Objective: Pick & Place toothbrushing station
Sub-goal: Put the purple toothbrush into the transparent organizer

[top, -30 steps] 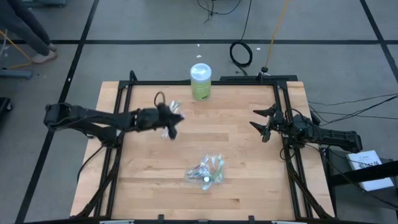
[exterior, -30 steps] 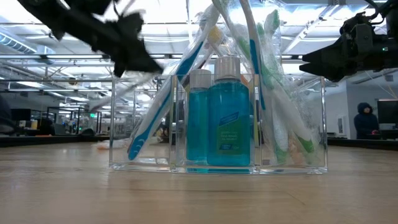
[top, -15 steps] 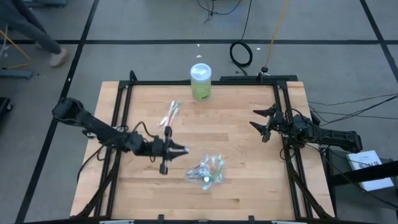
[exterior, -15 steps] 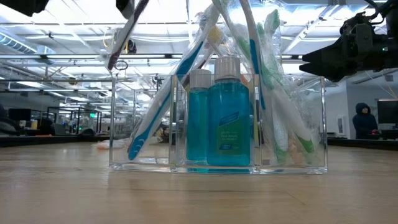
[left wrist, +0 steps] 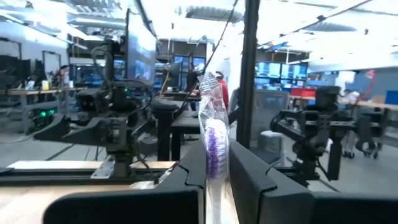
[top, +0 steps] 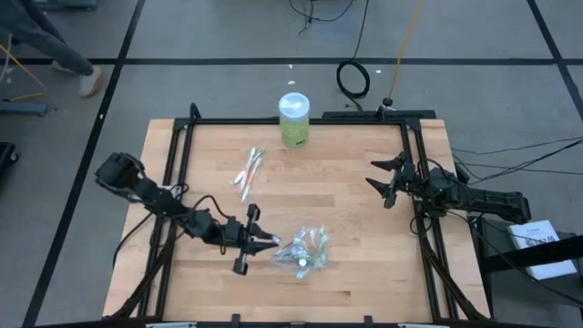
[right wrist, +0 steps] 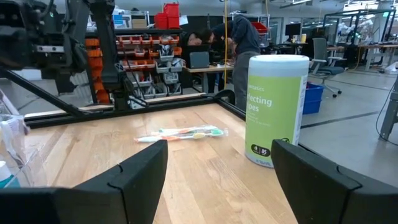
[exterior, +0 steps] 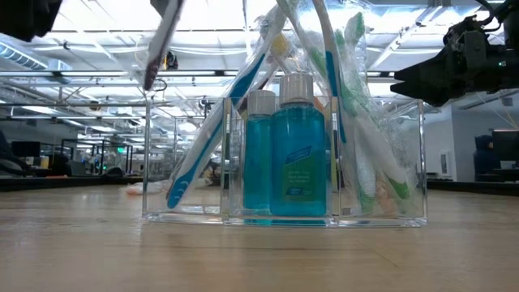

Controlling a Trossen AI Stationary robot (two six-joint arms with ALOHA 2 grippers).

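A clear plastic holder stands on the table near the front, with several toothbrushes and blue bottles in it. My left gripper is just left of it, above the table, shut on a plastic-wrapped toothbrush with purple bristles. A few more wrapped toothbrushes lie flat on the table farther back; they also show in the right wrist view. My right gripper waits open and empty at the table's right side. My left gripper pinches the wrapped toothbrush between its two fingers. The bristle head sticks up above the fingers, crosswise to them. The toothbrush is lifted clear of the table. The handle hangs down below the fingers, which hide the exact place of contact.
A green-and-white wipes canister stands at the table's far edge, middle. A black frame rail runs around the table. Bare wood lies between the holder and my right gripper.
My left gripper has gone from the loose toothbrushes toward the table's near edge, to just beside the clear holder. It carries one wrapped toothbrush clear of the table. The other loose toothbrushes have stayed where they lay.
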